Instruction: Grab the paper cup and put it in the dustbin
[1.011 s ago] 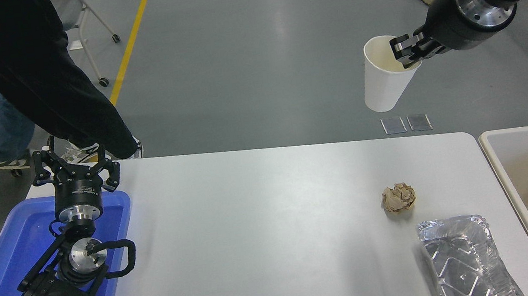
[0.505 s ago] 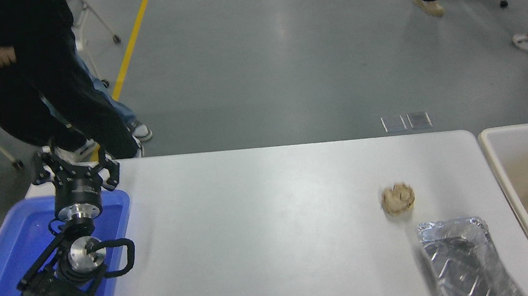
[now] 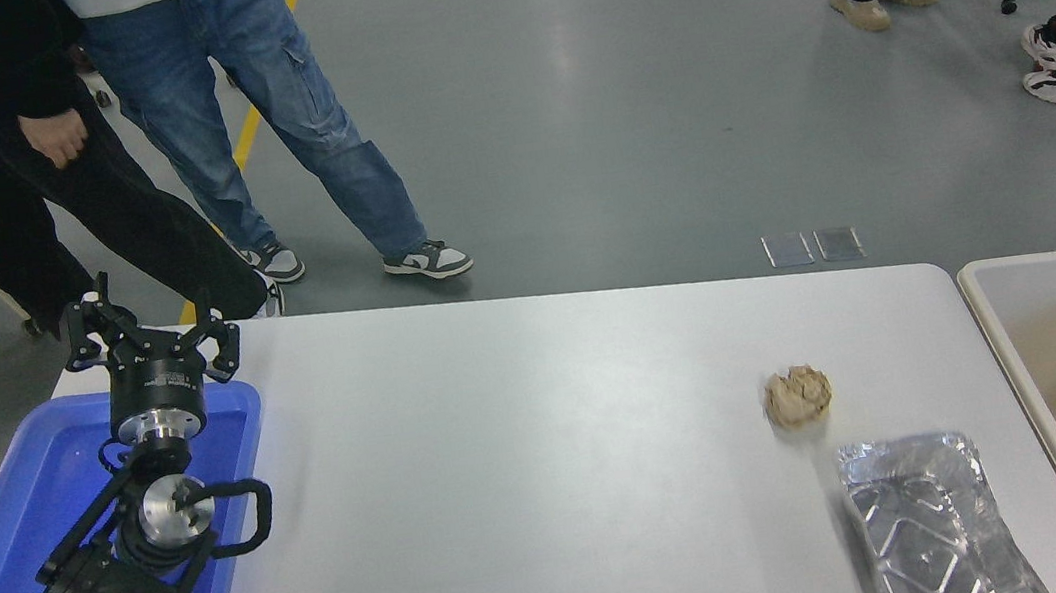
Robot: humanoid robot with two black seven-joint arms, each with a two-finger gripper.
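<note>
The paper cup is out of view. The dustbin (image 3: pixel 989 320), a large cream-beige bin with a thick rounded rim, stands at the table's right edge, and what shows of its inside is bare. My right arm and its gripper are out of view. My left gripper (image 3: pixel 147 328) is parked at the lower left over the blue tub, with its fingers spread open and nothing between them.
A blue plastic tub (image 3: pixel 12 521) sits at the table's left end. A crumpled brown paper ball (image 3: pixel 797 395) lies right of centre, with a silver foil tray (image 3: pixel 934 524) just in front of it. Several people stand on the grey floor beyond the table.
One second ago my right gripper held the white cup by its rim above the table's far right; since then arm and cup have left the picture. People behind the table have shifted.
</note>
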